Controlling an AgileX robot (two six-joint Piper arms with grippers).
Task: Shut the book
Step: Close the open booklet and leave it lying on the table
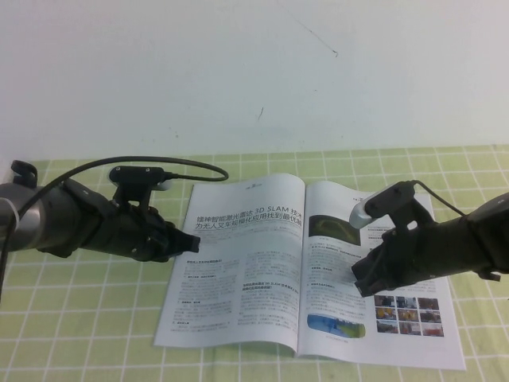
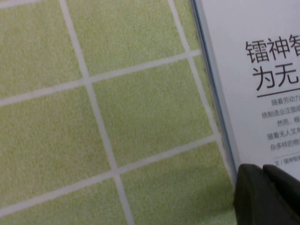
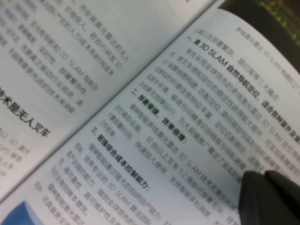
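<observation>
Basically a green checked tablecloth [image 1: 79, 318] under a white wall [image 1: 238, 72]. The book [image 1: 238, 270], really a thin magazine, lies open and flat at table centre with its spine running away from the robot. Not closed yet.

The left arm [image 1: 71, 223] reaches in low from the left. The left gripper [image 1: 189, 243] sits at the outer edge of the left page, tips pressed together with nothing between them. In the left wrist view they are just at the page border, over the paper.

The right arm [image 1: 453, 243] comes in from the right. The right gripper [image 1: 362, 280] is above the right page near the spine, tips also together and empty. It may be pressing on the paper, but contact can't be confirmed.

Risks:
- The left tips could ride over the page edge instead of under it, so only the top sheet lifts or creases.
- A sideways push with no pinning could slide the whole book across the cloth.
- If the left half folds over while the right gripper is on the right page, the gripper gets trapped.
- Floppy pages may spring back open.

Writing: the headline [image 1: 246, 216] is Chinese and includes "3D SLAM". The left wrist view reads 镭神智 and, below it, 为无. The right wrist view has a subheading with "3D SLAM". Body text is mostly too small to read, and the headline opens with a brand name.
</observation>
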